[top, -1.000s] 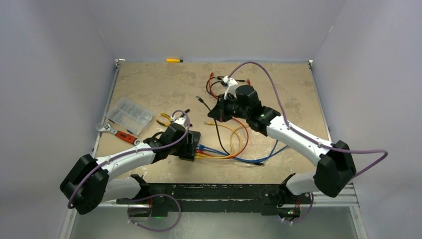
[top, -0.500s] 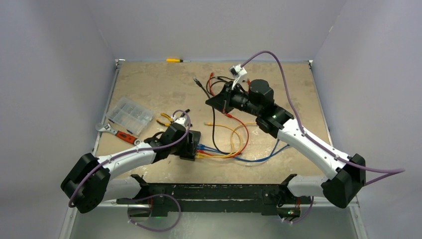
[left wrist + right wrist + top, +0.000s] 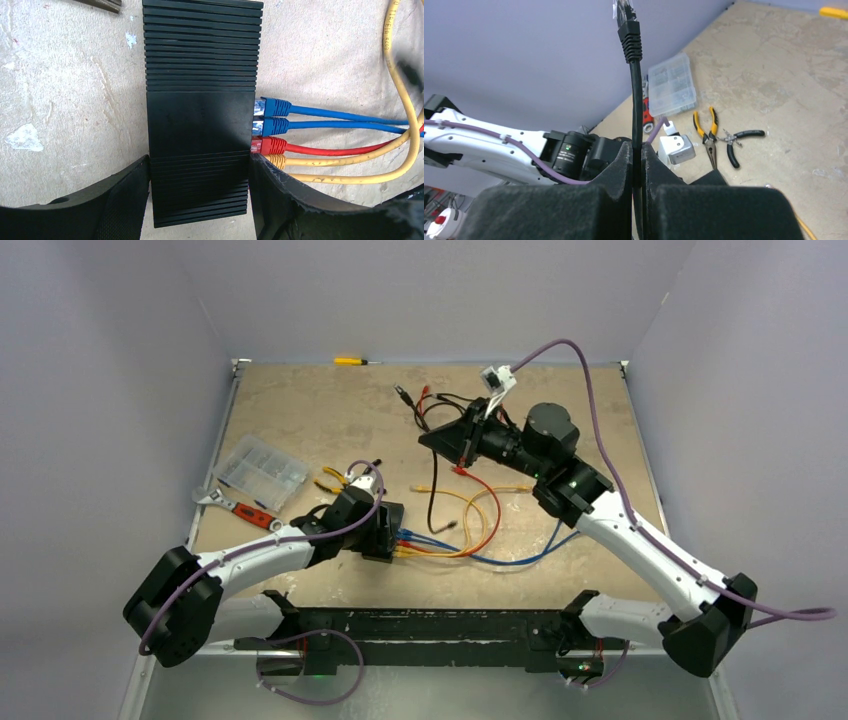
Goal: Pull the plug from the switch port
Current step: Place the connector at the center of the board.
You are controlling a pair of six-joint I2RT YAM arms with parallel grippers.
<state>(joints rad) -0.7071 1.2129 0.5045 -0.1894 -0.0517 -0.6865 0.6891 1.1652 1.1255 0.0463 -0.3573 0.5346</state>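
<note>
One plug [image 3: 629, 30]: free, aloft!
Left gripper [image 3: 200, 197]: clamped across the switch [image 3: 200, 115].
Right gripper [image 3: 638, 156]: pinching its black cable [image 3: 636, 100].

Plain lavender-grey walls [image 3: 430, 290] enclose a worn tan tabletop [image 3: 300, 410] on three sides

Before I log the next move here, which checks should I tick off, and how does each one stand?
1. Black plug out of the switch: ok, it stands free above the right tool.
2. Right tool's grip on the black cable: ok, jaws shut on it below the plug.
3. Left tool bracing the switch: ok, its fingers sit against both sides.
4. Blue plugs, red plug and yellow plug seated: ok.
5. Black plug's latch tab intact: cannot tell.
</note>
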